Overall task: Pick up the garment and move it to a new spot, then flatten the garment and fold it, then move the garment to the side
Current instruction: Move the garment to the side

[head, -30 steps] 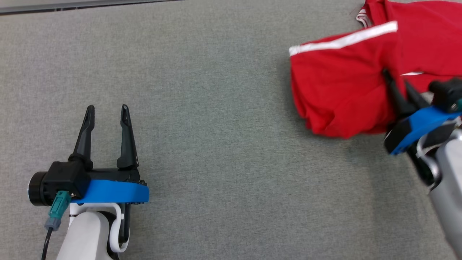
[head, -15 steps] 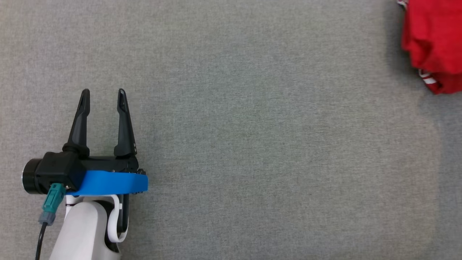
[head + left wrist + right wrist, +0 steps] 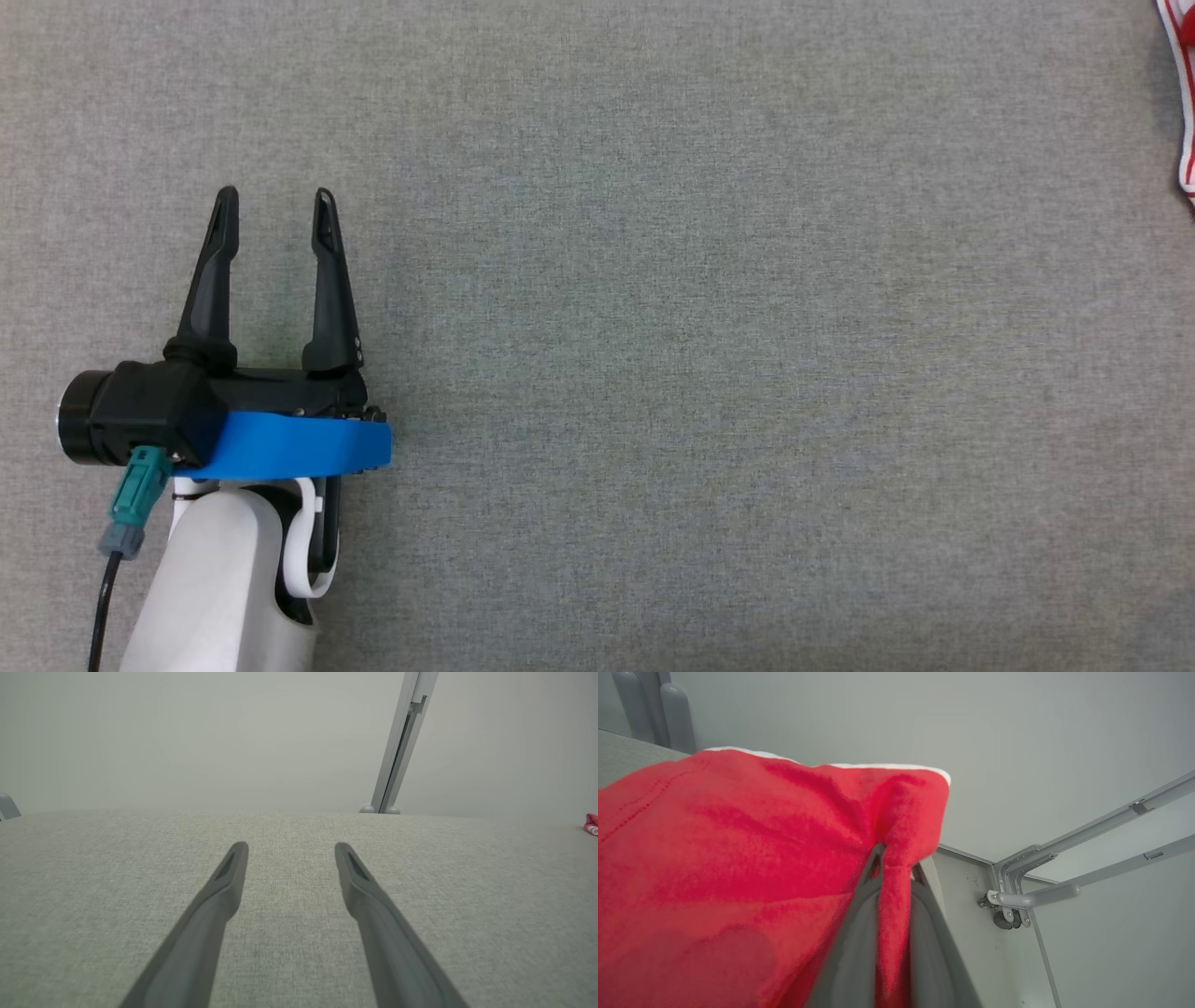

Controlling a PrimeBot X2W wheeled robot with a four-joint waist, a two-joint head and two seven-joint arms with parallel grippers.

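The garment [image 3: 738, 858] is red cloth with white trim. In the right wrist view my right gripper [image 3: 896, 865] is shut on a fold of it, and the cloth hangs off to the left of the fingers. A sliver of the garment [image 3: 1186, 140] shows at the far right edge of the head view, and a small red bit [image 3: 591, 823] at the right edge of the left wrist view. My left gripper [image 3: 273, 196] rests open over the grey table [image 3: 700, 327] at the lower left, with nothing between its fingers [image 3: 224, 882].
The grey fabric table top spreads across the head view. Past its far edge stands a pale wall with a metal post [image 3: 397, 751]. In the right wrist view a metal frame with rails [image 3: 1064, 877] stands beyond the table's corner.
The garment, held by my right gripper, has gone rightward almost out of the head view, and the right arm with it. The left gripper stays open in about the same place.
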